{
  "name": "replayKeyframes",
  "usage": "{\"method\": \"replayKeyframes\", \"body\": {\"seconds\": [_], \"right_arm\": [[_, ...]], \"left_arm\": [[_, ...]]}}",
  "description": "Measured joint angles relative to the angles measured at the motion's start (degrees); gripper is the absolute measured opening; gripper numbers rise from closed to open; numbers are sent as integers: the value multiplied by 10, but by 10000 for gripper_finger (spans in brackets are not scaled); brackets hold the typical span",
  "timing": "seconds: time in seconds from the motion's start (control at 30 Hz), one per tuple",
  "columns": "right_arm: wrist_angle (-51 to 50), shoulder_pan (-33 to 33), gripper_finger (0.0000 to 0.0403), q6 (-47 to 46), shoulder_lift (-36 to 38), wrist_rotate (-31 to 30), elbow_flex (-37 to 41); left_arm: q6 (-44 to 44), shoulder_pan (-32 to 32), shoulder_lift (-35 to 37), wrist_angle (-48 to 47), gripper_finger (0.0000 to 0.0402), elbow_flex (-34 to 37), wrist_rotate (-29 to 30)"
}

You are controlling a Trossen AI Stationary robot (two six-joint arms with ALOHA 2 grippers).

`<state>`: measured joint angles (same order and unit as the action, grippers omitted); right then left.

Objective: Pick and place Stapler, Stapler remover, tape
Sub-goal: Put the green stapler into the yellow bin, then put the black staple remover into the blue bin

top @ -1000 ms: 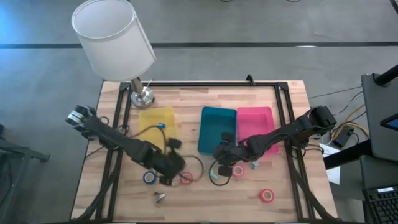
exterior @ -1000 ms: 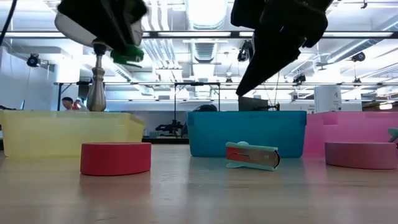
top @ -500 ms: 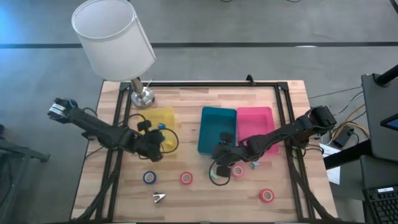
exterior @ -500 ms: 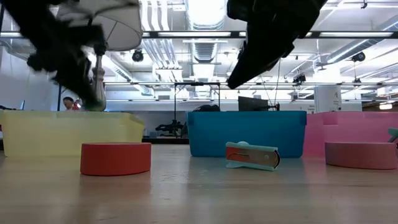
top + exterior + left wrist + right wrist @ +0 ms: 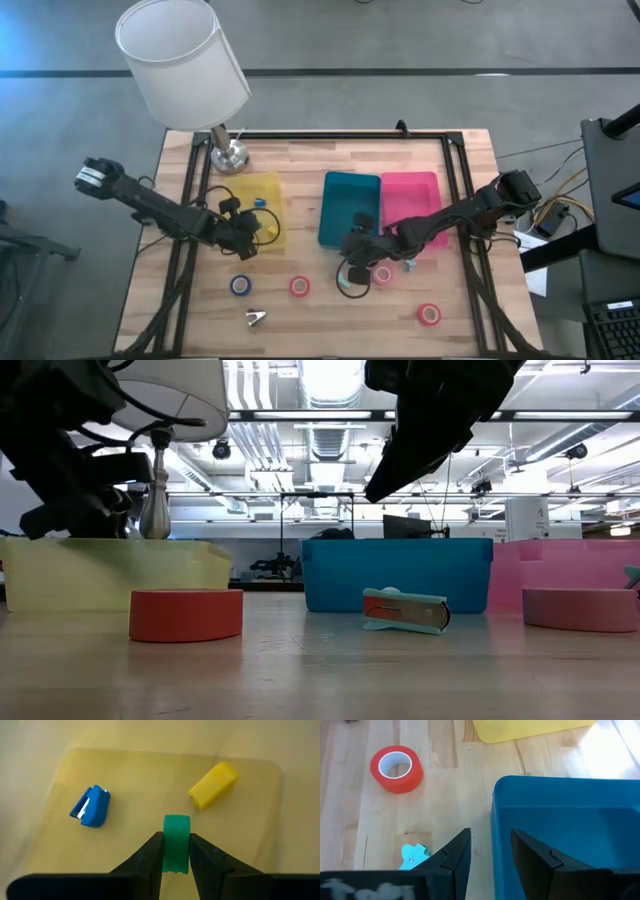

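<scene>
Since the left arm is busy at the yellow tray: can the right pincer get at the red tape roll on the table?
Probably yes. The right pincer hangs open beside the blue tray, and the red tape roll lies on bare wood with nothing between them.

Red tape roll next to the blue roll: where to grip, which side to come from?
On the red tape roll, grip the ring wall, coming straight down. It lies flat, hole up, nothing touching it, so one finger likely fits in the hole and one outside. The open right pincer looks better placed; the left pincer holds a green object.
</scene>
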<state>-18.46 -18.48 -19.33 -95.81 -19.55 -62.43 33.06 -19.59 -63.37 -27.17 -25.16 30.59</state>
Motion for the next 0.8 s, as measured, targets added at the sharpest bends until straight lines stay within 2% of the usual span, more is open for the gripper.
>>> {"method": "replayKeyframes", "body": {"seconds": [0.33,0.6,0.8], "right_arm": [[3,0,128,0,0,0,0],[6,0,138,0,0,0,0],[7,0,136,0,0,0,0]], "left_arm": [[-16,0,0,-8,95,-3,-3],[-27,0,0,-16,153,-2,-20],[-92,0,0,-46,187,-44,-23]]}}
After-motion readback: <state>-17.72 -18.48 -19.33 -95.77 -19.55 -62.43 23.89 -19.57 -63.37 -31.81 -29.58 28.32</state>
